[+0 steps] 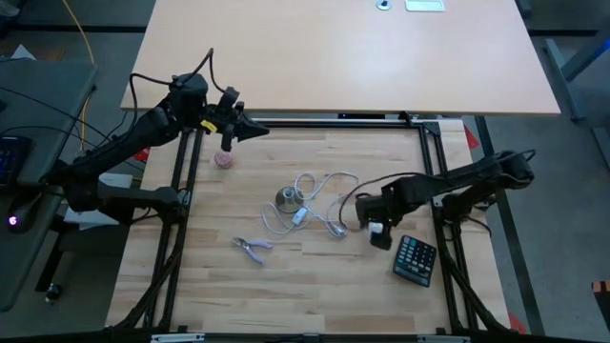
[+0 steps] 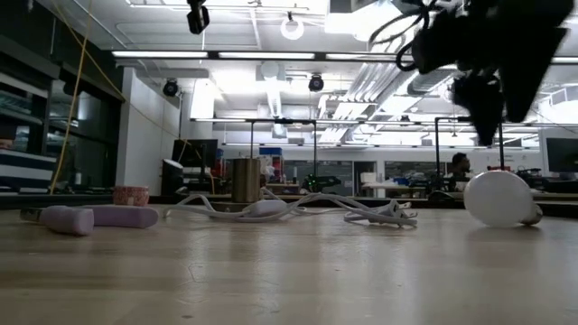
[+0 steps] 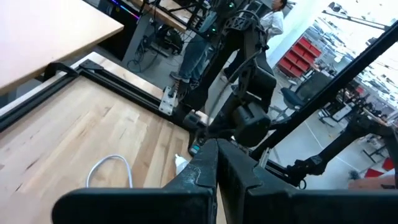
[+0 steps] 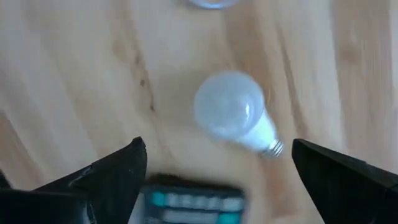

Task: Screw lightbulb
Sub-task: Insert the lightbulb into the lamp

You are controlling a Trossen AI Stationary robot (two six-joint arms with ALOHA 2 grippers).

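The lightbulb (image 4: pixel 231 112) lies on its side on the wooden table, its silvery screw base (image 4: pixel 273 148) resting on the boards; it shows too in the low view (image 2: pixel 499 199). My right gripper (image 4: pixel 217 149) hangs open above it, pointing down, fingers clear of the globe and touching nothing. The grey round socket (image 1: pixel 288 198) with its white cord (image 1: pixel 329 191) stands toward the table's middle, left of the bulb. My left gripper (image 1: pixel 255 130) is shut, held in the air over the far left of the table.
A black calculator (image 1: pixel 416 259) lies just right of and nearer than the bulb, close to my right gripper. Purple-handled pliers (image 1: pixel 253 248) lie near the front, and a small pink roll (image 1: pixel 224 160) sits under my left arm. A black frame rail (image 1: pixel 434 162) borders the table's right side.
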